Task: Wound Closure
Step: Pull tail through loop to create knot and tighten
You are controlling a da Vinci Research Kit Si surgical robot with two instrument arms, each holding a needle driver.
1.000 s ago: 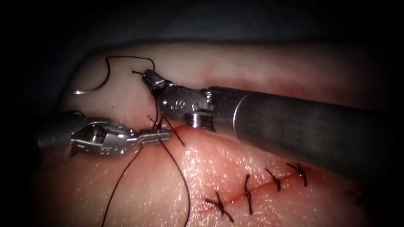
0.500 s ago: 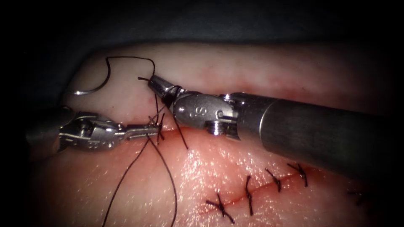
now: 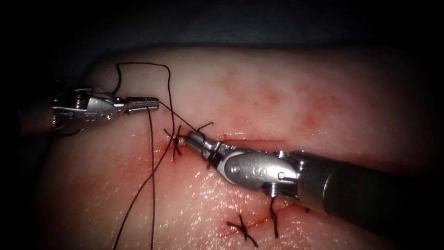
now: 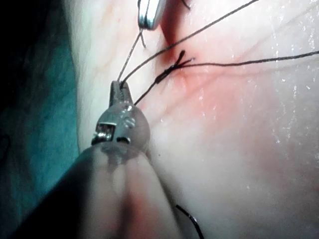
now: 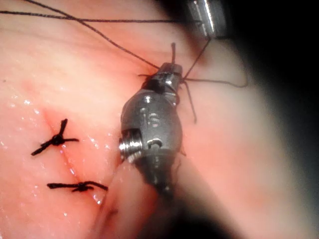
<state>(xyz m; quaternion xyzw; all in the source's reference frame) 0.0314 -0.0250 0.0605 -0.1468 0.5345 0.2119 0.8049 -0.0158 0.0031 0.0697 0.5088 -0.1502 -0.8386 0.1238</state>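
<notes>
Nearest the endoscope, two finished stitches cross the closed stretch of the cut on the tissue, and they appear again in the right wrist view as dark knots beside the right tool's shaft. Just beyond them the right tool comes in from the right, its jaws pressed together on a short tail of thread right at the new knot, which sits at the left end of the still-open cut. The right wrist view shows the same tool with strands fanning out from its tip. Red fluid stains the tissue around the knot and along the sewn line.

Farther back and to the left of the cut, the left tool has its jaws pinched shut on the thread; one strand runs taut from it to the right tool's jaws, and another drops straight down toward the near edge of the endoscope view. The left wrist view shows this tool gripping the strand, with the knot just ahead of it.

Farthest away, a loop of thread arcs over the pale tissue behind the left tool. Where the needle lies cannot be made out.
</notes>
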